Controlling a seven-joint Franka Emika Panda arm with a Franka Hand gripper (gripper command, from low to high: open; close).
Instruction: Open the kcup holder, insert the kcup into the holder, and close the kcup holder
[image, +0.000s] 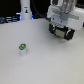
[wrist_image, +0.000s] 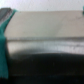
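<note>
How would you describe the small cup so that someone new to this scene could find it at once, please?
Start from the white table in the exterior view; the cup stands alone toward that view's left, apart from the gripper. It is a short white cup with a green top, far smaller than the white base of the robot's arm at the back.

The white base of the robot's arm stands at the far edge of the white table (image: 45, 60), toward the exterior view's left.

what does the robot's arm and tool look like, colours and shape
In the exterior view the tool is a blocky white-grey housing with darker grey and black parts at its lower end. The picture is too blurred to show markings, but a black cable runs down to the housing. In the wrist view teal-green shapes line one edge, possibly fingers.
</note>
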